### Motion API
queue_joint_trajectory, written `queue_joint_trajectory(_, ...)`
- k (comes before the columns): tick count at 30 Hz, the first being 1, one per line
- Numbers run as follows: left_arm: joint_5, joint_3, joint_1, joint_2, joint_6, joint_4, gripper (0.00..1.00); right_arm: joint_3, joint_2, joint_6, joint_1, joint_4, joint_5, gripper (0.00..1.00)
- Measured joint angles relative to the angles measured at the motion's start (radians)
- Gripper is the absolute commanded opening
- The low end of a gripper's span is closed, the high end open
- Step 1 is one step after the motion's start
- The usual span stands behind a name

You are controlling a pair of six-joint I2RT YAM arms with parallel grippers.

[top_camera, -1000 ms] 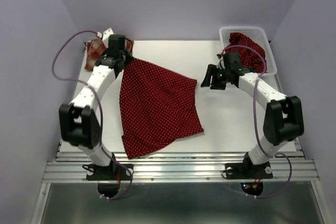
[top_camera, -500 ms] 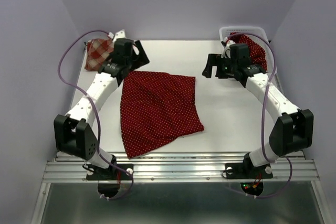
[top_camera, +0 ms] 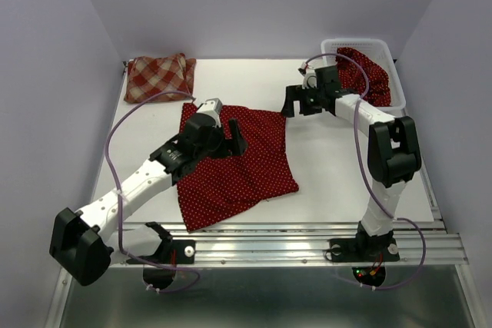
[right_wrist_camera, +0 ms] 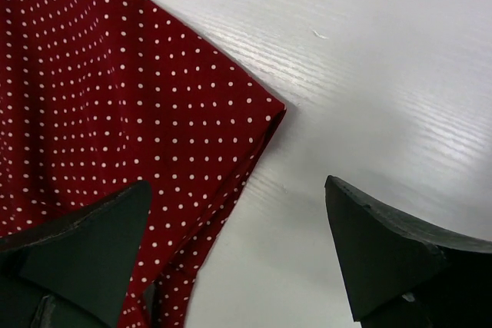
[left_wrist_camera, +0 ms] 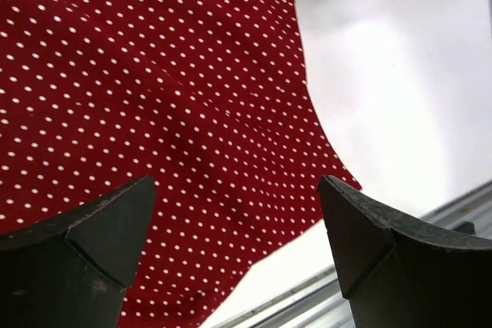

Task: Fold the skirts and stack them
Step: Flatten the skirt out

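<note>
Cloth of the dotted skirt (top_camera: 231, 167) looks light and limp, likely to bunch, so pinch its corners; left hand (top_camera: 233, 138) and right hand (top_camera: 294, 102) both hover spread and empty.

In the top view the left arm (top_camera: 138, 186) covers the upper left of the spread dotted skirt (top_camera: 261, 167), and the basket (top_camera: 361, 41) wall and right arm (top_camera: 361, 109) hide part of the second dotted skirt (top_camera: 377, 82). Both wrist views cut the spread dotted skirt off at their left edges.
</note>
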Motion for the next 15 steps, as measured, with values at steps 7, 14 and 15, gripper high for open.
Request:
queue_joint_trajectory(7, 0.010, -0.106, -0.018, -0.076, -0.056, 0.026, 0.99, 0.044, 0.079, -0.060, 0.002, 0.005, -0.093, 1.00)
queue_joint_trajectory(14, 0.009, -0.132, -0.018, -0.076, -0.084, 0.011, 0.99, -0.003, 0.080, 0.058, 0.014, 0.024, -0.115, 1.00)
queue_joint_trajectory(15, 0.005, -0.132, -0.018, -0.076, -0.085, 0.011, 0.99, -0.020, 0.080, 0.070, 0.018, 0.026, -0.116, 1.00)
